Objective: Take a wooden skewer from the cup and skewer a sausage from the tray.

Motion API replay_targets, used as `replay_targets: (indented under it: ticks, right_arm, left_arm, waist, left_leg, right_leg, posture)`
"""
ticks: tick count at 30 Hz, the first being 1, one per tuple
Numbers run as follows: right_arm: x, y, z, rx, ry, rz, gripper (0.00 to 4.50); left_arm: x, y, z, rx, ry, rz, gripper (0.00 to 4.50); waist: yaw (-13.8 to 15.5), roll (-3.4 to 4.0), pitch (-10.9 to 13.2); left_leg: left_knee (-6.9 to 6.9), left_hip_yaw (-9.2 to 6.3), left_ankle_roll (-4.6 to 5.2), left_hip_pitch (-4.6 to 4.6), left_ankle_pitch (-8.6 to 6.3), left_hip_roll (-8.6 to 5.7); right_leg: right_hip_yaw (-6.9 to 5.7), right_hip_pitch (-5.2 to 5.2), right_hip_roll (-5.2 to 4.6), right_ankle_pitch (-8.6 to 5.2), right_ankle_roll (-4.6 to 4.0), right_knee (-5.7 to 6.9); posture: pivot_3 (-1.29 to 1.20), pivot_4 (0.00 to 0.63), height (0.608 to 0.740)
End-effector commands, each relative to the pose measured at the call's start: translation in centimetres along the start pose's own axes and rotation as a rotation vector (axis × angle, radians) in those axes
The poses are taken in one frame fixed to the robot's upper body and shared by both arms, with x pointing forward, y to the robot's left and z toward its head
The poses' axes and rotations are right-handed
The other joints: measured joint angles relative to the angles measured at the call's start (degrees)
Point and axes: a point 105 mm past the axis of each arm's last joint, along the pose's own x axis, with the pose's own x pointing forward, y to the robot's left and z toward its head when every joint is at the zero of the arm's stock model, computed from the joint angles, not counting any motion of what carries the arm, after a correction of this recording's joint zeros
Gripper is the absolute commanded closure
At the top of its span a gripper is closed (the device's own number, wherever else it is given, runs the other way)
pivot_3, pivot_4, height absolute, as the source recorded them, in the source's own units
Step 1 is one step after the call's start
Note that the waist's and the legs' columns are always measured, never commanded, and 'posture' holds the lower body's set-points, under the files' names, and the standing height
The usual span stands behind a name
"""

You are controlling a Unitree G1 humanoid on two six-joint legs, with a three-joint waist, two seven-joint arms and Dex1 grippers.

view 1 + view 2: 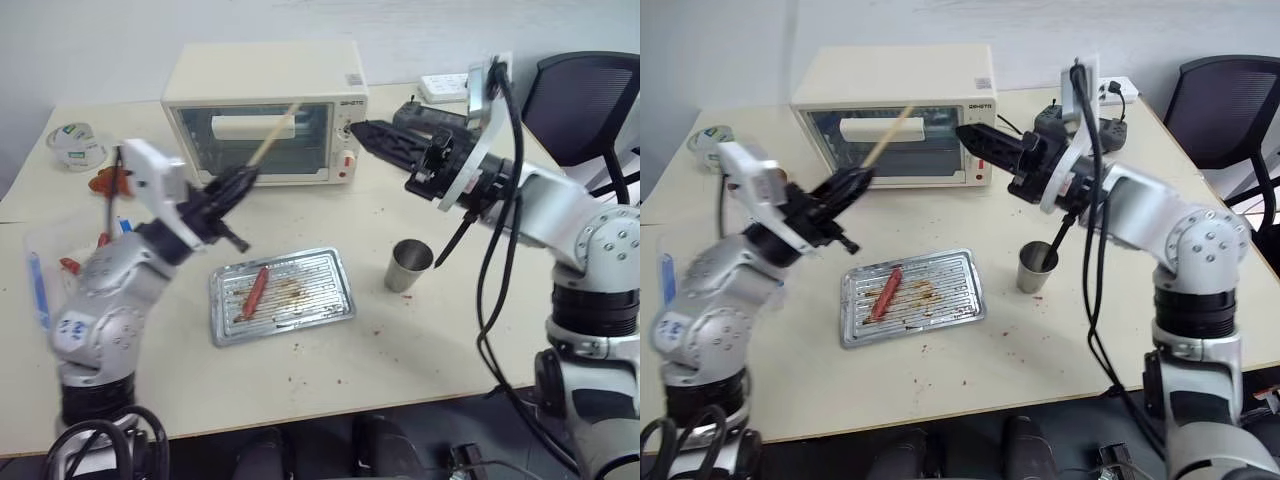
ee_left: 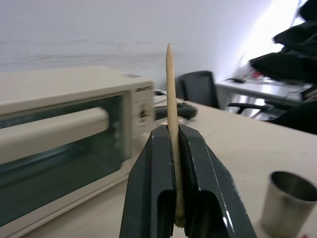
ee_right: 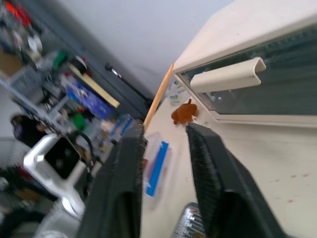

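Clamped between the fingers of the left hand (image 1: 243,181), the wooden skewer (image 1: 275,133) is held slanting up toward the toaster oven (image 1: 262,110), whose small label cannot be read. Partly parted, the right hand (image 1: 362,133) is kept above the tabletop (image 1: 400,340).

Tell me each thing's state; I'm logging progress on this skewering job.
wooden skewer: clamped in the left tool, tip free.
right tool: open, holding nothing.
sausage: lying unskewered on the tray.
cup: upright on the table.
toaster oven: door closed.
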Motion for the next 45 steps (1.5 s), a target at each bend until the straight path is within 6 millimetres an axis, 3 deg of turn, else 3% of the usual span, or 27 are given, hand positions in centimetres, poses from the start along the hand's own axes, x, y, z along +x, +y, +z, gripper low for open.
replay_targets:
  ticks: [1,5,11,15,25,32,45]
  right_arm:
    - [1.2,0.7,-0.9,-0.196,0.105,0.082,2.43]
    - [2.7,-0.1,-4.3,-0.507,0.294,0.155,2.25]
    - [4.3,-0.9,-9.4,-0.970,0.536,0.419,0.56]
    - [5.2,-0.8,-12.4,-1.217,0.629,0.660,0.56]
    - [9.3,-1.1,-16.2,-1.292,0.673,0.830,0.56]
    - [11.2,-2.7,-18.5,-1.231,0.773,0.786,0.56]
    - [11.5,-3.6,-21.5,-1.193,0.863,0.759,0.56]
  left_arm:
    - [-1.8,0.1,1.7,0.071,0.002,0.000,4.50]
    - [-4.5,0.4,1.6,0.107,0.092,0.033,4.50]
    - [-9.4,0.5,1.1,0.137,0.271,0.072,4.50]
    - [-11.8,1.0,1.2,0.149,0.325,0.137,4.50]
    - [-12.7,0.1,0.9,0.150,0.322,0.188,4.50]
    - [-12.6,-0.2,1.1,0.156,0.308,0.204,4.50]
    - [-12.2,0.3,1.5,0.173,0.299,0.208,4.50]
  waist:
    - [0.05,-0.01,0.00]
    - [0.01,-0.03,0.00]
    - [-0.39,-0.11,0.06]
    - [-0.48,-0.14,0.07]
    - [-0.65,-0.19,0.05]
    - [-1.99,-0.19,0.05]
    - [-3.23,-0.18,0.05]
  left_leg:
    - [0.02,0.00,0.00,-0.04,0.00,-0.02]
    - [0.05,-0.04,0.10,-0.18,-0.06,-0.10]
    - [0.06,0.14,0.03,-0.48,-0.04,-0.09]
    - [0.07,0.16,-0.09,-0.51,0.02,-0.06]
    - [0.08,0.04,-0.24,-0.50,0.06,-0.05]
    - [0.06,0.01,-0.35,-0.49,0.06,0.04]
    - [0.03,-0.02,-0.49,-0.48,0.02,0.14]
  right_leg:
    - [0.00,0.00,-0.02,0.00,0.01,-0.01]
    - [-0.06,-0.05,-0.15,0.03,0.06,-0.12]
    - [-0.01,-0.60,-0.17,0.05,0.08,0.06]
    - [-0.01,-0.71,-0.14,0.02,0.03,0.16]
    - [-0.01,-0.71,-0.17,-0.02,-0.14,0.29]
    - [-0.01,-0.71,-0.18,-0.07,-0.24,0.34]
    - [0.03,-0.73,-0.18,-0.13,-0.34,0.36]
  posture:
    - [0.00,0.150,0.740]
    - [0.00,0.150,0.740]
    - [0.00,0.150,0.740]
    - [0.00,0.150,0.740]
    - [0.00,0.150,0.740]
    - [0.00,0.150,0.740]
    - [0.00,0.150,0.740]
